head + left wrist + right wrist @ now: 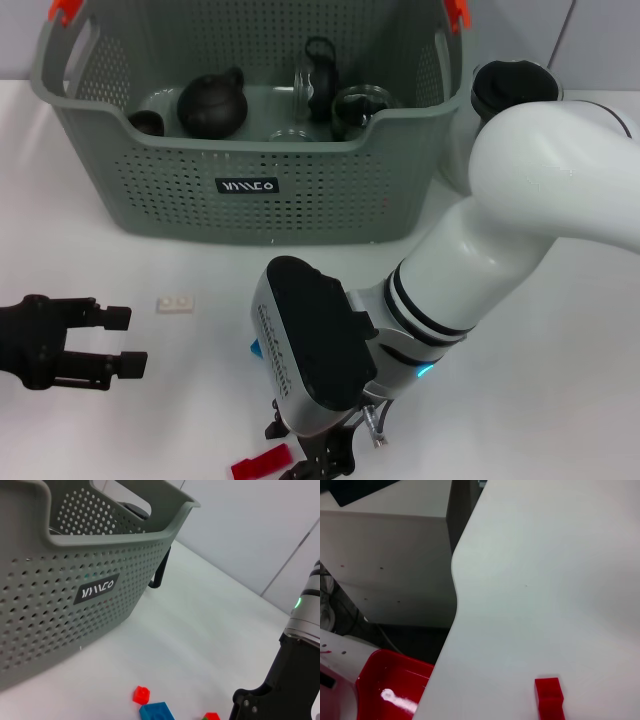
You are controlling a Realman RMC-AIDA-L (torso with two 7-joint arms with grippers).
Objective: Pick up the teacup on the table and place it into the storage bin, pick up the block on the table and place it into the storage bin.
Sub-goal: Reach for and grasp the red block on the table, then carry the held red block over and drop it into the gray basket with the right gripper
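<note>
The grey perforated storage bin point(250, 190) stands at the back of the table, and its wall fills the upper left of the left wrist view point(60, 600). Inside it a small dark teacup point(147, 123) sits beside a dark teapot point(212, 103) and glass ware. A red block point(262, 463) lies at the table's front edge, also seen in the right wrist view point(549, 699). My right gripper point(322, 462) hangs just right of it, low over the table and mostly hidden by the arm. My left gripper point(118, 342) hovers open and empty at the front left.
A small white block point(176, 303) lies between the left gripper and the bin. Near the right arm lie a small red block point(141, 695), a blue block point(156, 712) and a red-green one point(211, 716). A black-lidded glass jug point(515, 88) stands right of the bin.
</note>
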